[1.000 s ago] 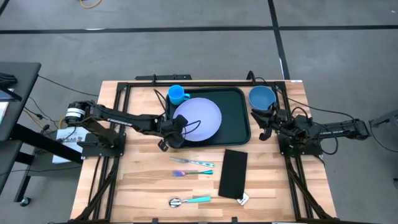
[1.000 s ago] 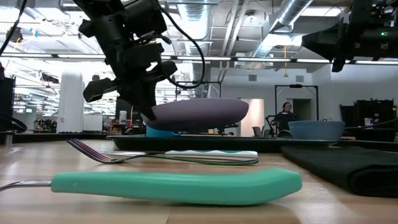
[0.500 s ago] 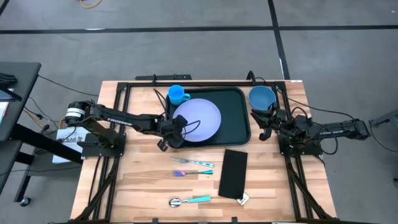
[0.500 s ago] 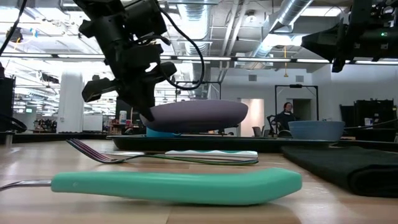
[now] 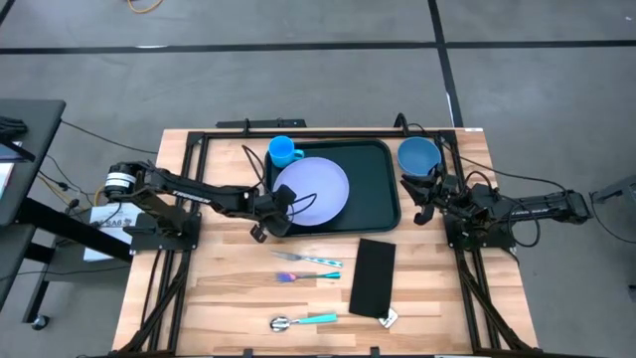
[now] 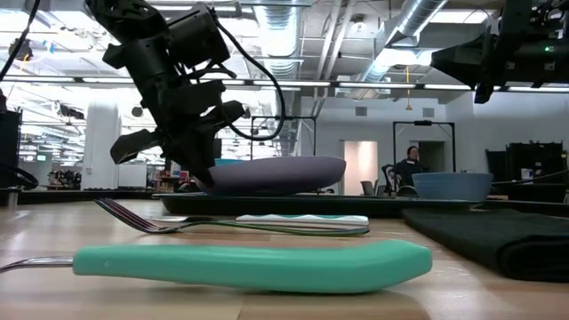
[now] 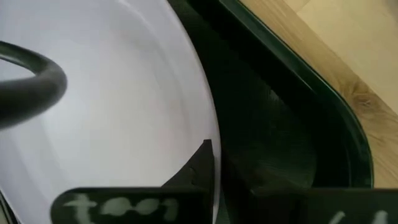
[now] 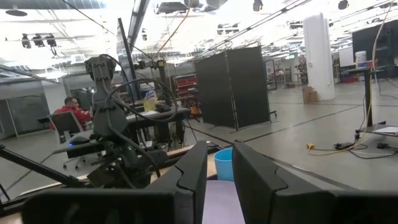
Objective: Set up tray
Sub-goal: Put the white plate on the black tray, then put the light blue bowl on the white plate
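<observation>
One plate (image 5: 315, 189) lower, shifted left over tray (image 5: 378, 199); left pincer (image 5: 274, 215) clenched on rim.

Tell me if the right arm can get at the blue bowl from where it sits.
Probably yes. The right hand hangs just in front of the blue bowl, which stands on bare table beside the tray with nothing over or against it. The left hand, shut on the plate, is well clear.

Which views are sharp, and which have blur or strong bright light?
High view: evenly lit, the tray and plate sharp. Low view: the near teal handle is soft; ceiling lights behind glare. Left wrist view: the plate's rim is close and blurred. Right wrist view: the ceiling is overexposed.
</observation>
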`<state>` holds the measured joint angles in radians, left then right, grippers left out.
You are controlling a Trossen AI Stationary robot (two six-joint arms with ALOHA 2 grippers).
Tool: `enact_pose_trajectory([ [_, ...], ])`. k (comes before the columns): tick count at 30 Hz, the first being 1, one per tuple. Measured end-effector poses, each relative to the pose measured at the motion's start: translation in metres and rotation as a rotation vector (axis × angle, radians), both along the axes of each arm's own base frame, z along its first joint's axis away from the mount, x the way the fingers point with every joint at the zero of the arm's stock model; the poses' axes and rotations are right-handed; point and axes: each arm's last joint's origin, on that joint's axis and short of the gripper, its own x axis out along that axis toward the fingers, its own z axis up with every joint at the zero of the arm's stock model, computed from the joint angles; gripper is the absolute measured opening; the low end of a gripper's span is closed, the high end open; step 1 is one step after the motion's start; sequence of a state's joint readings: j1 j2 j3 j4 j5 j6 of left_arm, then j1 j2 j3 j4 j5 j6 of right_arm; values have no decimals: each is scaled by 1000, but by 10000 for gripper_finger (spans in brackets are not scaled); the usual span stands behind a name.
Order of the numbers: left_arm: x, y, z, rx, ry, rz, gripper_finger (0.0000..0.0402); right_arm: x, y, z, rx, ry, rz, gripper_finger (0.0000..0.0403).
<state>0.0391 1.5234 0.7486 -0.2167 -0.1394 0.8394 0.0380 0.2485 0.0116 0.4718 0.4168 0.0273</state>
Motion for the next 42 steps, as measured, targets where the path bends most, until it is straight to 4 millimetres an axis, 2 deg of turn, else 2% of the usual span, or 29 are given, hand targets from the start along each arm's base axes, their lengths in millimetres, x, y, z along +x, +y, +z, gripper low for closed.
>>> enact_pose_trajectory([
  [14,0,0,0,6,1,0,0,0,0,0,0,0,0,68],
  [26,0,0,0,-6,-3,20,35,0,0,0,0,-1,0,68],
  [42,0,0,1,-31,-9,68,36,0,0,0,0,-1,0,68],
])
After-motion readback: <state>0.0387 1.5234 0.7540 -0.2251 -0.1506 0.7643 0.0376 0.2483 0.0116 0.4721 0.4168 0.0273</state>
